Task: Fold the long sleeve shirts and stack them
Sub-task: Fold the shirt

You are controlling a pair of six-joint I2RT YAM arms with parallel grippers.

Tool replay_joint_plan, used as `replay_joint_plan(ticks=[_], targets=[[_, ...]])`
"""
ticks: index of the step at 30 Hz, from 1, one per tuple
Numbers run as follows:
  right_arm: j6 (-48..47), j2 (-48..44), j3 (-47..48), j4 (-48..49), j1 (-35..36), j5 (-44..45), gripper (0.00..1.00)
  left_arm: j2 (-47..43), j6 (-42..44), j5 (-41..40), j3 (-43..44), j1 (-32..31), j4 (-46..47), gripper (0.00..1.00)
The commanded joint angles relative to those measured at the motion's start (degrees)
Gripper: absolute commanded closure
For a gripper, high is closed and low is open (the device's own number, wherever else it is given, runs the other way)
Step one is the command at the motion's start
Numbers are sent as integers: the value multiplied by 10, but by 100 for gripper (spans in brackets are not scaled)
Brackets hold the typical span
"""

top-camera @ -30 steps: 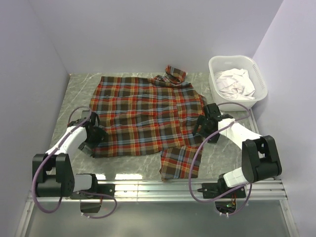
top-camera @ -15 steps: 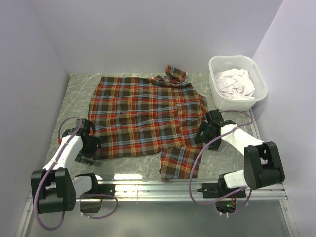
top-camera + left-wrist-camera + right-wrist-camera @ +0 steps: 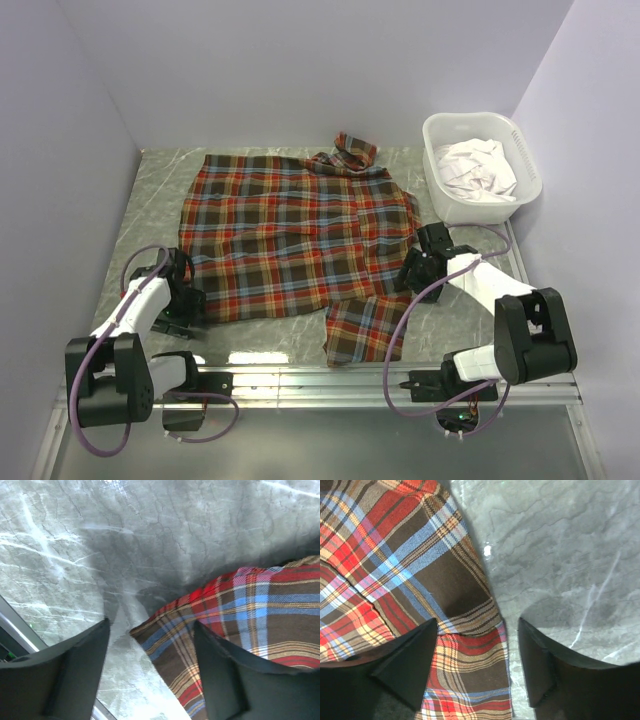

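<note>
we saw the plaid shirt (image 3: 290, 235) spread mostly flat on the table (image 3: 150, 190), with no fold made and nothing stacked. our left gripper (image 3: 150, 652) and right gripper (image 3: 477, 652) hung spread over its edges, pinching nothing.

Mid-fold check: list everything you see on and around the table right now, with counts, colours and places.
plaid shirt: one, red, orange, teal and dark brown, spread across the middle of the table
basket: one, white, far right corner
cloth: one bundle, white, inside the basket
table: one, grey marbled, under everything
rail: one, silver, near edge
left gripper: one, black, open over the shirt's near left corner
right gripper: one, black, open over the shirt's right edge
</note>
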Motion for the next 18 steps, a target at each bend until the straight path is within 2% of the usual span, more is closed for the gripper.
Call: replay_joint_plan(ticks=[1,5,10,12,17,18], targets=[[-10,13,-14,12,3,-26,31,10,-5,9,-12,2,44,30],[-20,28,-12,13,11,-38,34,10,3,24,-16,1,62,46],[-24,35,-14,14,13,-38,40,3,9,20,-22,2,71,60],[-26,39,-15,17,13,-38,43,-1,11,20,-21,1,72,63],[-35,49,-13,10,16,-37,61,-12,17,8,-7,1,60,69],[-35,48,-12,4,16,-35,70,-17,19,4,2,1,57,70]])
